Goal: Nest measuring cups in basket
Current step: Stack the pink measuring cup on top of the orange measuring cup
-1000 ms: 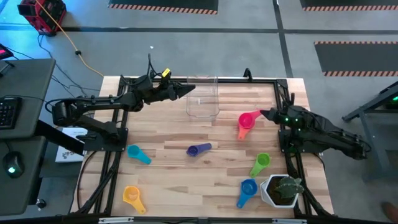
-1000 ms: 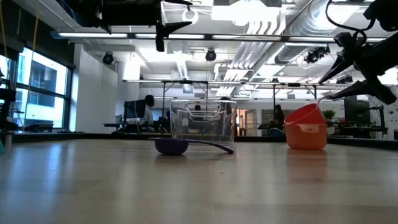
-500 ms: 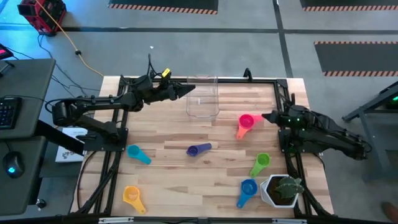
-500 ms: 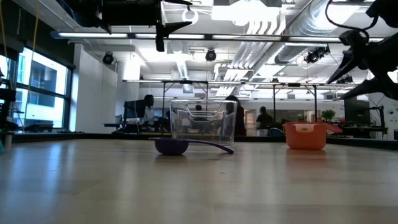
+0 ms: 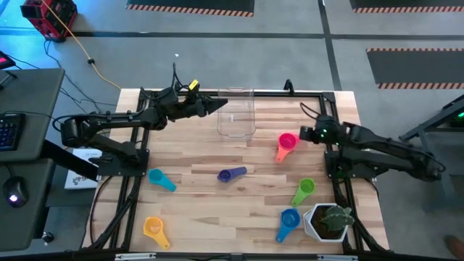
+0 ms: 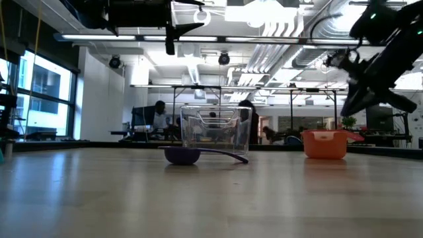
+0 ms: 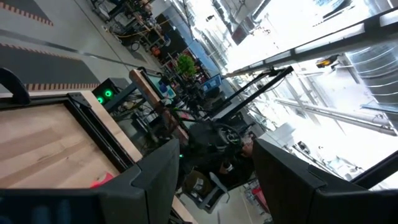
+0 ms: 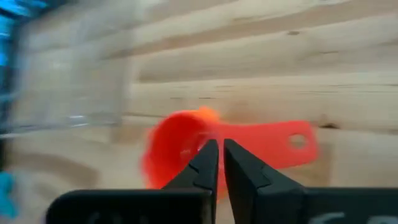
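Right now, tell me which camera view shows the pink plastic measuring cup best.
The high view: the pink plastic measuring cup sits in the orange cup, bowl clear of the right gripper, the handle's end hidden under it. The right wrist view shows it blurred behind shut fingers. The low view shows mostly its handle. The left wrist view shows a sliver.

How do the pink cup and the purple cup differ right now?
The pink cup lies right of the basket, beside the shut right hand; the purple cup lies mid-table, away from both hands. The pink cup is bigger and stands taller in the low view. The purple cup rests on the table and the pink cup in the orange cup, both outside the basket.
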